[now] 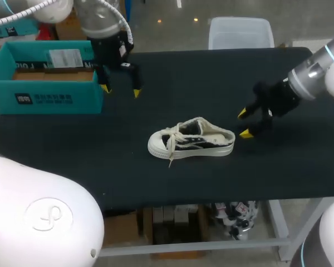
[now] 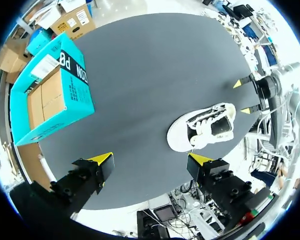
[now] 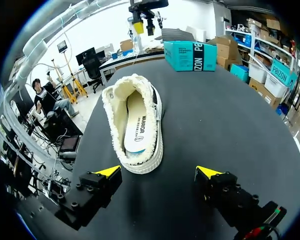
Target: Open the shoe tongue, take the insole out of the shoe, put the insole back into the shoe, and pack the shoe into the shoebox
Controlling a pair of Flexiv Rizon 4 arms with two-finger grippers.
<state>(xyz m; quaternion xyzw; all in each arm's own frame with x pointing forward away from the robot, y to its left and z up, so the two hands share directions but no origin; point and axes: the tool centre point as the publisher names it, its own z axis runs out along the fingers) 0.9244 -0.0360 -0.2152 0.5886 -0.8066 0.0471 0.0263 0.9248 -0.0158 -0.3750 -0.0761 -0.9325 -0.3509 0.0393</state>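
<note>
Two hands, both empty and spread open: left hand (image 1: 121, 90) beside the teal shoebox (image 1: 44, 83), right hand (image 1: 244, 123) near the heel of the white sneaker (image 1: 192, 140), which stands sole-down mid-worktop (image 1: 183, 78) with the insole (image 3: 136, 127) inside. Risk: the unheld sneaker may slide or tip under a one-sided push, and the loose laces (image 1: 171, 149) across its opening could catch on a hand.

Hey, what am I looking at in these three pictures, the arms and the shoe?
A two-armed robot stands at a black table. One picture looks down from above; the two round ones come from cameras on its wrists. Each arm ends in a tool with two yellow-tipped fingers. The left tool hangs near the open teal shoebox, the right tool by the heel of the white shoe. The insole lies inside the shoe. Both tools are open and hold nothing.
</note>
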